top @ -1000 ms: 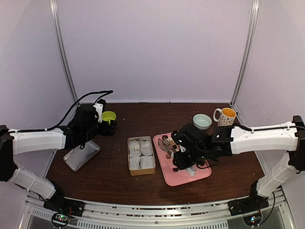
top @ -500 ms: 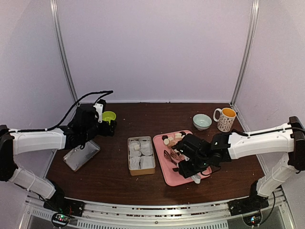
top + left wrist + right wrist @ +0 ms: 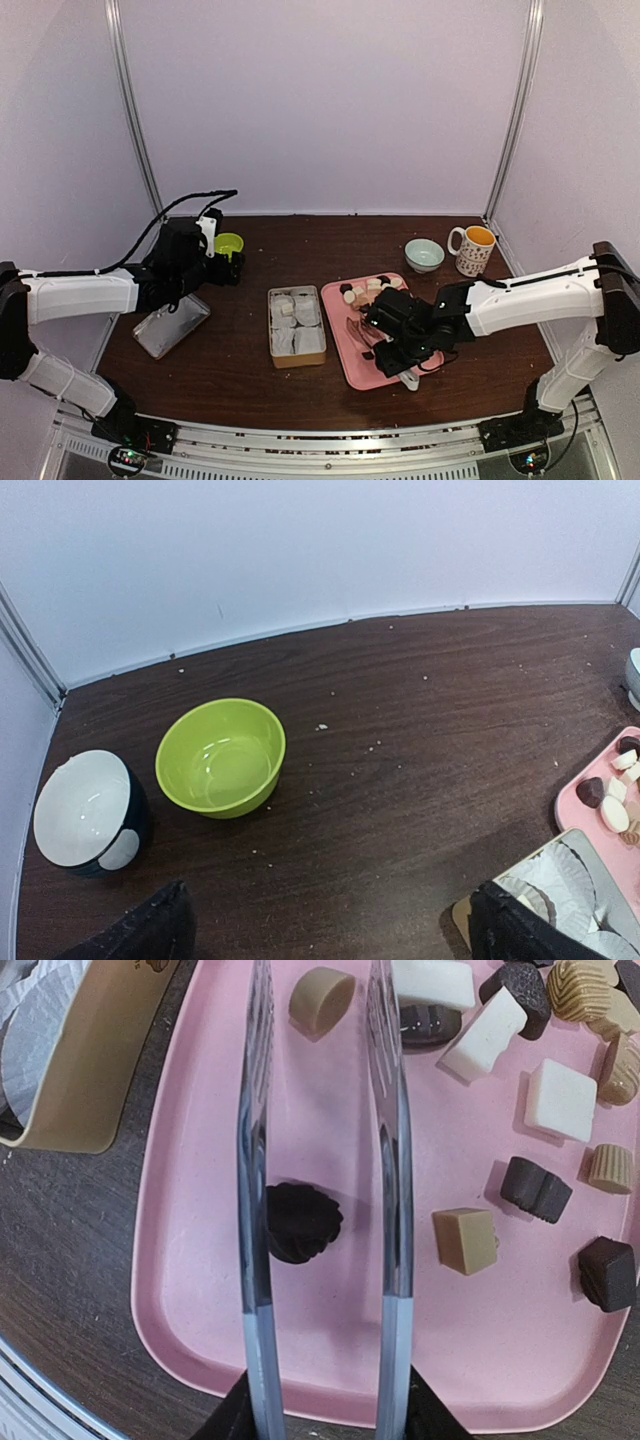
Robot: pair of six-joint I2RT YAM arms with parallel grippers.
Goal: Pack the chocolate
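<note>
Several chocolate pieces, dark, caramel and white, lie on the pink tray [image 3: 190, 1300]: a dark fluted round one [image 3: 306, 1222], a caramel cube [image 3: 465, 1240], a white square [image 3: 560, 1100]. My right gripper [image 3: 325, 1415] holds the clear tongs [image 3: 392, 1160]. The tongs' arms stand apart and straddle the dark fluted piece without pinching it. From the top view the right gripper [image 3: 398, 345] is over the tray [image 3: 362, 378]. The tan box [image 3: 296, 325] with white paper cups sits left of the tray. My left gripper [image 3: 330, 935] is open and empty, far left.
A green bowl [image 3: 220, 757] and a dark cup with a white inside [image 3: 88, 812] stand at the back left. A pale bowl [image 3: 424, 254] and an orange-filled mug [image 3: 474, 248] stand at the back right. A clear lid [image 3: 172, 325] lies under the left arm.
My right arm has pulled back toward the near edge and a little right with the tongs, uncovering the chocolates at the tray's far end. The left arm has not moved.
</note>
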